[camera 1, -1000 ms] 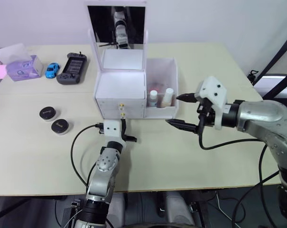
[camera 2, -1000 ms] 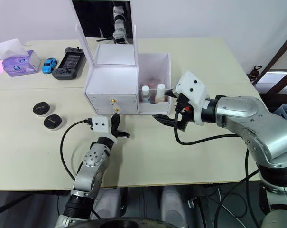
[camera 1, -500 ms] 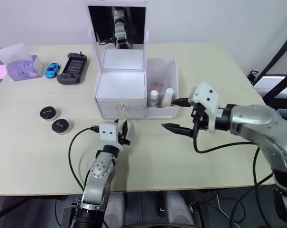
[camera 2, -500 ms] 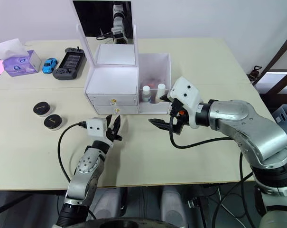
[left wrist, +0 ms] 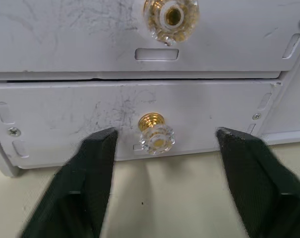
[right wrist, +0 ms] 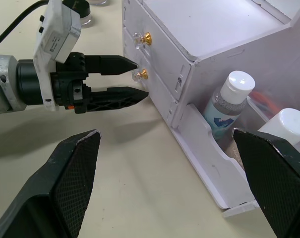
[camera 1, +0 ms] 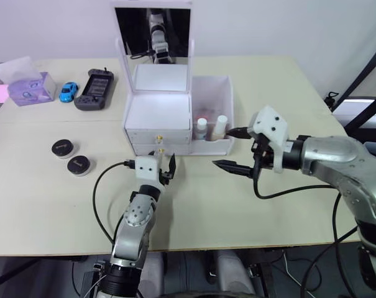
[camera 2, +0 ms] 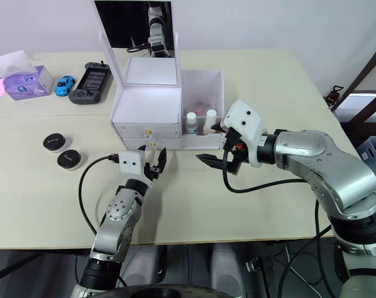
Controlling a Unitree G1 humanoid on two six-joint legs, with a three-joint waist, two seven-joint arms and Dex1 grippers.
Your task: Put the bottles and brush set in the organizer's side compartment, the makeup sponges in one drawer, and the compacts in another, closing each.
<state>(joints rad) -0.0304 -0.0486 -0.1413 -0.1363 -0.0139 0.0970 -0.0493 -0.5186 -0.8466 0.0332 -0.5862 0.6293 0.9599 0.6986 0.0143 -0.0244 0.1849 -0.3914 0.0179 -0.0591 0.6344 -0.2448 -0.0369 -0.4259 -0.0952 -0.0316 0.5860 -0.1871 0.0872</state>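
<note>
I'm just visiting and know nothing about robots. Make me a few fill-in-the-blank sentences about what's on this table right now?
1. The left gripper has its open fingers on either side of the gold knob of the ____ drawer.
2. The two bottles stand in the organizer's ____ compartment.
3. The two black compacts lie on the ____.
4. The right gripper is open and holds ____.

Missing words: lower; side; table; nothing

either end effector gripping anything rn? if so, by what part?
Nothing held. Left end effector is open, its fingers either side of the lower drawer knob without touching it. Right end effector is open in front of the side compartment, empty.
</note>
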